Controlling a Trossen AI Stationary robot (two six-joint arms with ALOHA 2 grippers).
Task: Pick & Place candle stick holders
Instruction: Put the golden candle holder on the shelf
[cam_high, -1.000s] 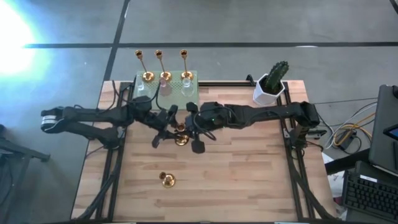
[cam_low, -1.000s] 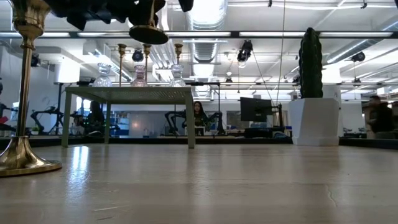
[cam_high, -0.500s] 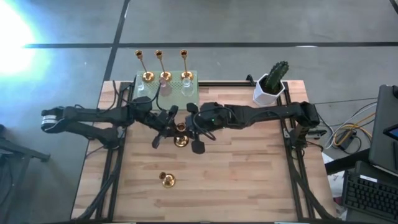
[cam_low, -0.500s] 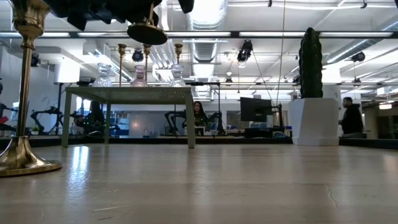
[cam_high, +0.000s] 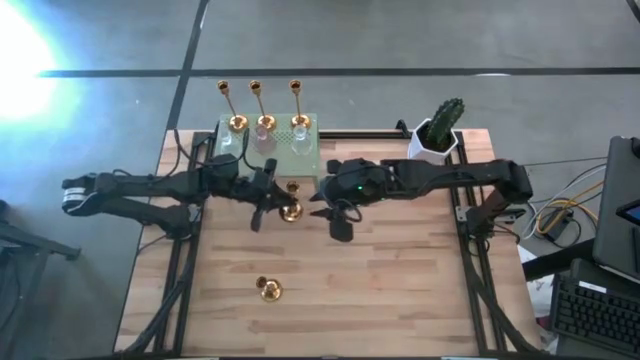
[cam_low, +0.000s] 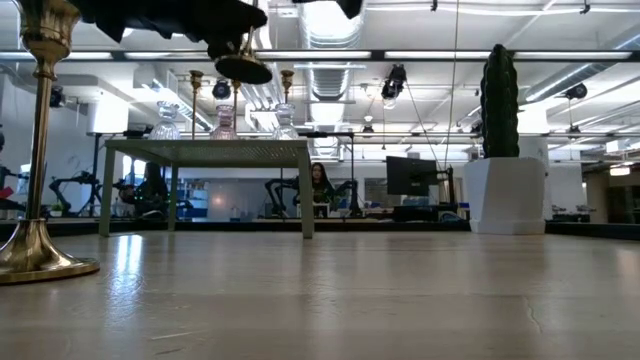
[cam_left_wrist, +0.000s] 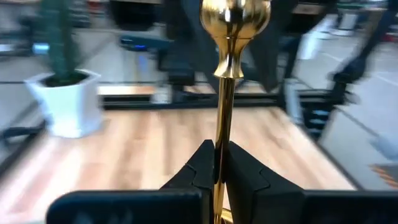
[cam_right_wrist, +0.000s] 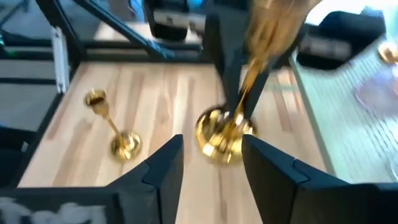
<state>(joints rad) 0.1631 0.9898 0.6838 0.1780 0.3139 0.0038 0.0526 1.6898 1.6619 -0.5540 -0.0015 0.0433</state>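
Since the earlier frame the right hand (cam_high: 335, 215) has let go of the gold candle stick holder (cam_high: 289, 210) and drawn back toward the right side of the surface (cam_high: 400, 290), while the left hand (cam_high: 268, 200) has closed on the holder's stem and now carries it alone. The holder hangs in the air above the middle of the surface, just in front of the green perforated tray (cam_high: 312, 150). In the left wrist view its long axis runs up and down across the left hand's fingers, the thin stem (cam_left_wrist: 222, 130) pinched between the two dark fingers (cam_left_wrist: 202, 168) and the rounded cup end (cam_left_wrist: 235, 15) pointing up. In the low view its round base (cam_low: 242, 68) floats clear of the surface.

The right hand is parted, its fingers (cam_right_wrist: 163, 165) standing wide with nothing between them; the holder's base (cam_right_wrist: 221, 134) lies just beyond them in the right wrist view.

A second gold candle stick holder (cam_high: 268, 290) stands upright near the front of the surface, well apart from both hands. On the tray stand three more holders (cam_high: 265, 122) in a row, their stems upright. A white pot with a cactus (cam_high: 438, 135) sits at the far right corner. No writing can be read.
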